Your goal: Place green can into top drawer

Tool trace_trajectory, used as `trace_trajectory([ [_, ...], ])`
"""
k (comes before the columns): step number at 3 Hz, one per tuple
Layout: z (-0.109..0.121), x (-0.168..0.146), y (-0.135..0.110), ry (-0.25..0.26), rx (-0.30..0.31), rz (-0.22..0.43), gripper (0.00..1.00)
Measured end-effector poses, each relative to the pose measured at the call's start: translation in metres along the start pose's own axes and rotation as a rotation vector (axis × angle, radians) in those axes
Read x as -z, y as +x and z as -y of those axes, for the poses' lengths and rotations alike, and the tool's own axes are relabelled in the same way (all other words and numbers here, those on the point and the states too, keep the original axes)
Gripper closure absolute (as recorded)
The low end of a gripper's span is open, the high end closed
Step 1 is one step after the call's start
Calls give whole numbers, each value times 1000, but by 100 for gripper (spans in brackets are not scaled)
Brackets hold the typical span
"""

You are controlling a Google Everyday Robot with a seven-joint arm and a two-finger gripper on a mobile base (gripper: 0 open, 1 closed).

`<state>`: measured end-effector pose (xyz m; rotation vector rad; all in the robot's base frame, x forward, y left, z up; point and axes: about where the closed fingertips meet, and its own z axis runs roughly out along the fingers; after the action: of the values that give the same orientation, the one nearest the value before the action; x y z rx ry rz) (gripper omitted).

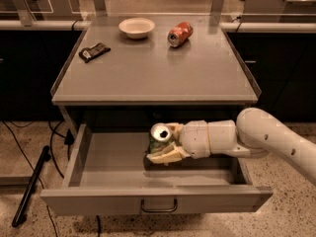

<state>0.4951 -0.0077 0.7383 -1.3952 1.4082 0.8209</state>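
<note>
In the lower centre of the frame, the gripper (162, 148) sits inside the open top drawer (98, 200), jaws clasping the green can (159, 133).

Grey metal table (148, 78): pale round bowl (137, 27) at rear centre, orange-red can (179, 33) lying on its side just right of it, dark flat packet (94, 52) at left. Beneath, the wide grey metal top drawer (148, 200) stands pulled out. Inside it, near the centre, the green drink can (159, 134) is clasped by the pale two-finger gripper (158, 149), which reaches in from the right.
</note>
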Motion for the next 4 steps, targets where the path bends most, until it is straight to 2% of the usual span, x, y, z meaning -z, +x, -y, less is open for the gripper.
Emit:
trace_trajectory([
  [2,4,-12,17,10,11,-15,100],
  [4,15,-37,47,19,22,-59,100],
])
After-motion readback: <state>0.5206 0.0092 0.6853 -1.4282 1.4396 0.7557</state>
